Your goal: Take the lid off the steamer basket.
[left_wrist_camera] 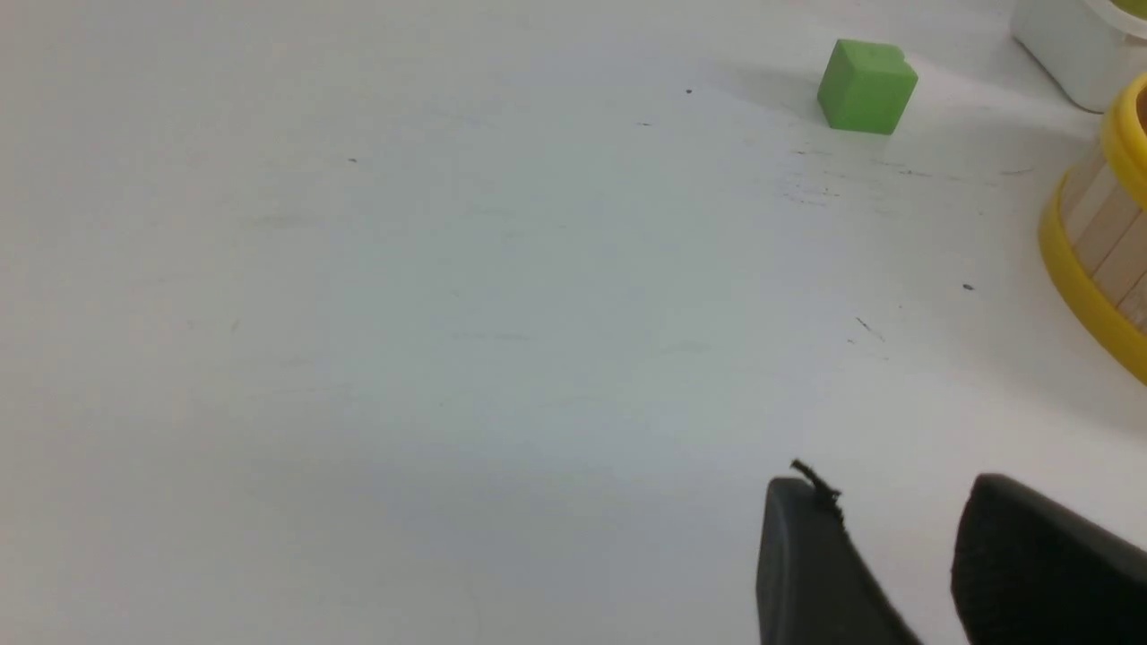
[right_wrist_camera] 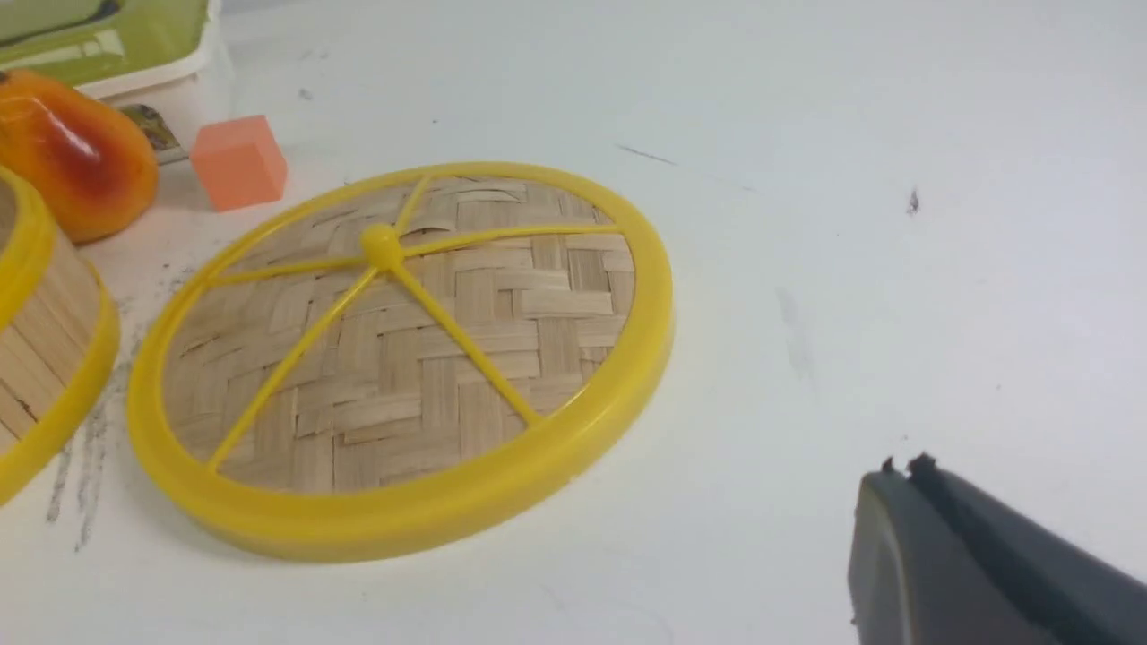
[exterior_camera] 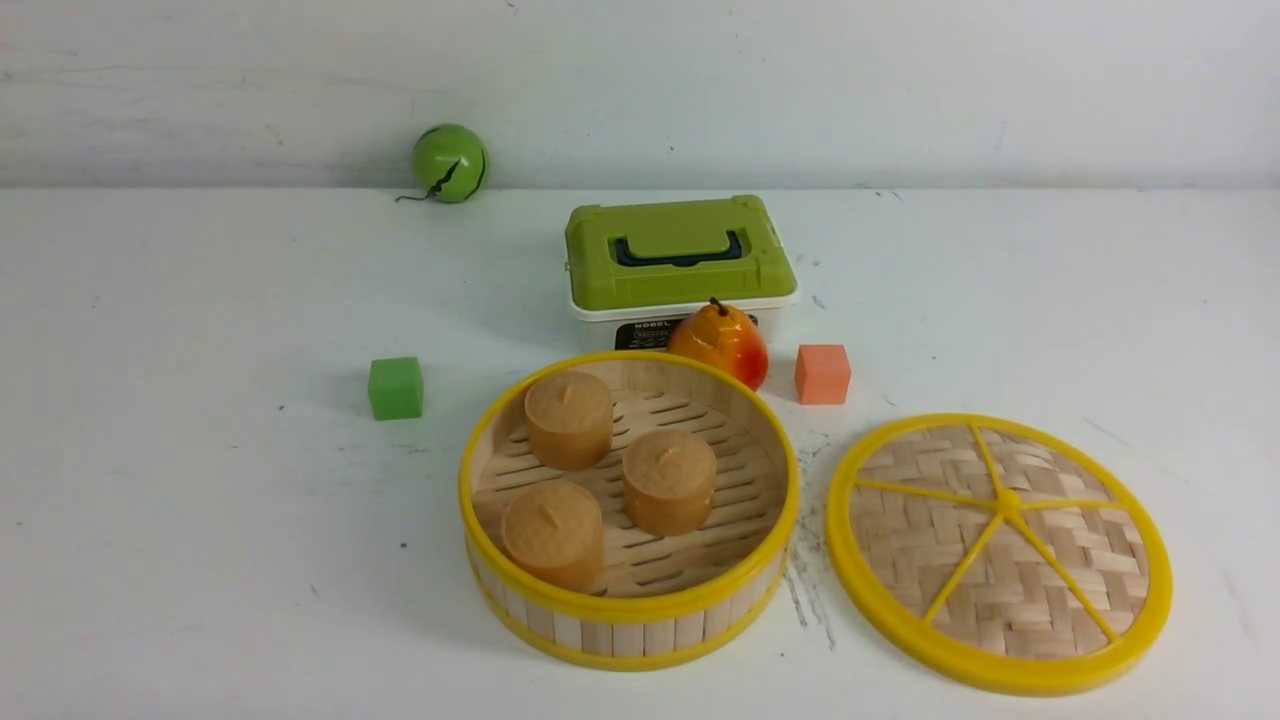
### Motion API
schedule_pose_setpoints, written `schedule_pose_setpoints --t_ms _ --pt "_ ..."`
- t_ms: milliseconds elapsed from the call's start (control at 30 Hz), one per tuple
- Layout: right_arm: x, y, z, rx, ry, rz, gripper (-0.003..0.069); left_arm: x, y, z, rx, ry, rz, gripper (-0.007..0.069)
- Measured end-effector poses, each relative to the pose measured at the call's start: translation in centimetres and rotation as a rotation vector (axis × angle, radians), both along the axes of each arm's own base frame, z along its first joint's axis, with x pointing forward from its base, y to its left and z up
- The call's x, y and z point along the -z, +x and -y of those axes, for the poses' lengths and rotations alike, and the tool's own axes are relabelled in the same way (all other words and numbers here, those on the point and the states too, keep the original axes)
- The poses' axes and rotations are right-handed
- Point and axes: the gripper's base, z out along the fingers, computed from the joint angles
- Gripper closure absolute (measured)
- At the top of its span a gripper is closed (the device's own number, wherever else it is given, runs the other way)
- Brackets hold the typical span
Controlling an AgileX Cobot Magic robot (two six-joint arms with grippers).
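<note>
The lid (exterior_camera: 1050,575) is off and lies flat on the table (exterior_camera: 200,500), on the right of the basket (exterior_camera: 628,605). It is close to the basket, with a thin strip of table between them. It is round, so no side is longer than another. Its face with the five yellow spokes points up, and the spokes meet at a little knob in the middle. The yellow rim goes all the way round the woven strips. The basket stands upright with its open top facing up. Three brown round cakes (exterior_camera: 568,418) sit on its slatted floor. A toy pear (exterior_camera: 720,343) stands just behind the basket's far rim, stem up. An orange block (exterior_camera: 822,373) is just to the right of the pear, behind the lid. A green box (exterior_camera: 678,250) with a dark handle on top sits behind the pear. A green block (exterior_camera: 395,387) is off to the left of the basket, well apart from it. A green ball (exterior_camera: 449,162) is far back by the wall. The left end effector (left_wrist_camera: 896,493) hangs over bare table with its two tips apart, holding nothing. The right end effector (right_wrist_camera: 905,470) is near the lid but not touching it; its tips look pressed together, with no gap showing.
</note>
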Motion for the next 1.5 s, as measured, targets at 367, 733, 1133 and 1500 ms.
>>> schedule_pose_setpoints --t_ms 367,733,1133,1500 --pt "0.03 -0.03 -0.09 -0.029 -0.019 -0.011 0.0675 0.00 0.00 0.00 0.000 0.000 0.000 0.0385" --pt "0.03 -0.03 -0.09 -0.035 -0.038 -0.012 0.0677 0.00 0.00 0.00 0.000 0.000 0.000 0.0385" --pt "0.03 -0.03 -0.09 -0.035 -0.040 -0.013 0.0673 0.00 0.00 0.00 0.000 0.000 0.000 0.0385" --pt "0.04 -0.03 -0.09 -0.035 -0.040 -0.013 0.0665 0.00 0.00 0.00 0.000 0.000 0.000 0.0385"
